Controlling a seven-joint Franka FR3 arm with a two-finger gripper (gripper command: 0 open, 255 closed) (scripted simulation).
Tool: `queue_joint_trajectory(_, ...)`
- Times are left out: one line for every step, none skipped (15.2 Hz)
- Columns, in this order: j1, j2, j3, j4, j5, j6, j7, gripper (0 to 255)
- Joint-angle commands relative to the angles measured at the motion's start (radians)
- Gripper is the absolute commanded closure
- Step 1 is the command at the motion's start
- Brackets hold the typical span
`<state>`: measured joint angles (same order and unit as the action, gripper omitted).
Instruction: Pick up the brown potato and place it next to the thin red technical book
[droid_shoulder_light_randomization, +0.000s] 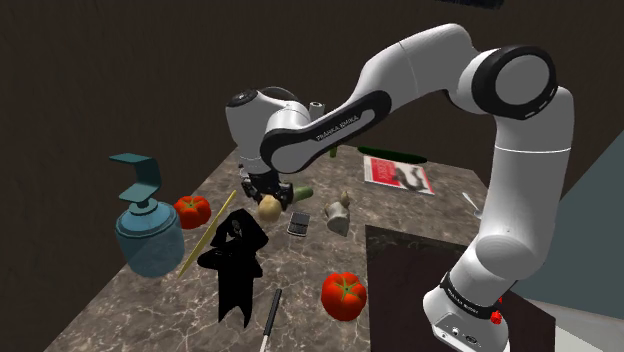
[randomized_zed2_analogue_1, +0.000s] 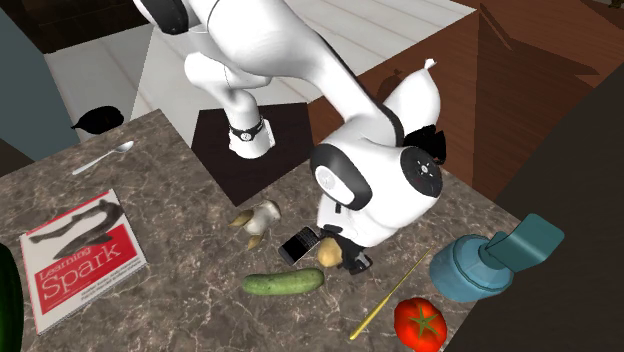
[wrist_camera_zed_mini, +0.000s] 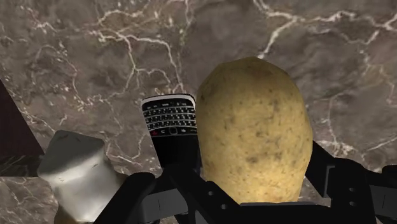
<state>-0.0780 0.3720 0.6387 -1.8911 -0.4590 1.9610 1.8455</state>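
A brown potato sits clasped between my gripper's two black fingers, over the dark marble counter. In the shoulder view the gripper hangs near the counter's middle with the potato at its tips. The second exterior view has the potato under the hand, close to the counter. The thin red book lies flat at the far end of the counter, to the shoulder view's right of the gripper. In the second exterior view that book lies at the left.
A black phone and a pale mushroom lie just beside the potato. A green cucumber, a yellow stick, a tomato and a teal soap dispenser are nearby. A second tomato and a black figure stand nearer the stand.
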Motion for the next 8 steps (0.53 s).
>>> queue_joint_trajectory(-0.006,-0.018,0.006,0.006,0.014,-0.019,-0.013,255)
queue_joint_trajectory(-0.007,-0.025,0.008,0.011,0.019,-0.029,-0.018,255)
queue_joint_trajectory(-0.009,-0.032,0.01,0.016,0.025,-0.038,-0.023,255)
queue_joint_trajectory(-0.01,-0.039,0.013,0.021,0.031,-0.048,-0.028,255)
queue_joint_trajectory(-0.012,-0.046,0.015,0.027,0.036,-0.058,-0.034,255)
queue_joint_trajectory(-0.013,-0.052,0.017,0.033,0.042,-0.068,-0.039,255)
queue_joint_trajectory(-0.014,-0.059,0.019,0.039,0.047,-0.079,-0.044,255)
queue_joint_trajectory(-0.016,-0.065,0.021,0.045,0.052,-0.089,-0.049,255)
